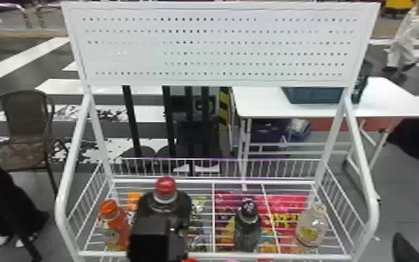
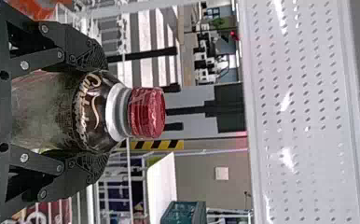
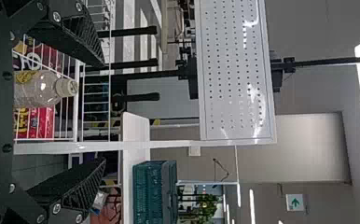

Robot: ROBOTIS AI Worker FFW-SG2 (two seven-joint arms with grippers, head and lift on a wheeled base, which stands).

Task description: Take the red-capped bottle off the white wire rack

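The left hand (image 1: pixel 149 240) is clamped on the red-capped bottle (image 1: pixel 174 207), its two fingers (image 2: pixel 87 165) pressing on opposite sides just below the shoulder. The bottle stands upright in that grasp, its red cap (image 1: pixel 166 186) above the hand; its base is hidden, so whether it touches the white wire rack (image 1: pixel 59 202) cannot be told. Just to the left of this hand is an orange bottle (image 1: pixel 120 226) with an orange cap. To its right, a little apart, stands a dark bottle (image 1: pixel 247 233) with a black cap, and well over to the right, a clear bottle (image 1: pixel 311 226) with a pale cap. Bright packets (image 1: pixel 289 205) lie under the wires to the hand's right. The rack's perforated white panel (image 1: pixel 219 45) rises beyond and above the hand. The right hand (image 1: pixel 405 249) is empty, its fingers spread apart, to the right of the clear bottle. Farther off, beyond both hands, a white table (image 1: pixel 261 108) bears a teal crate (image 1: pixel 313 95), and a brown chair (image 1: pixel 28 122) stands beyond the left hand, off to its left.
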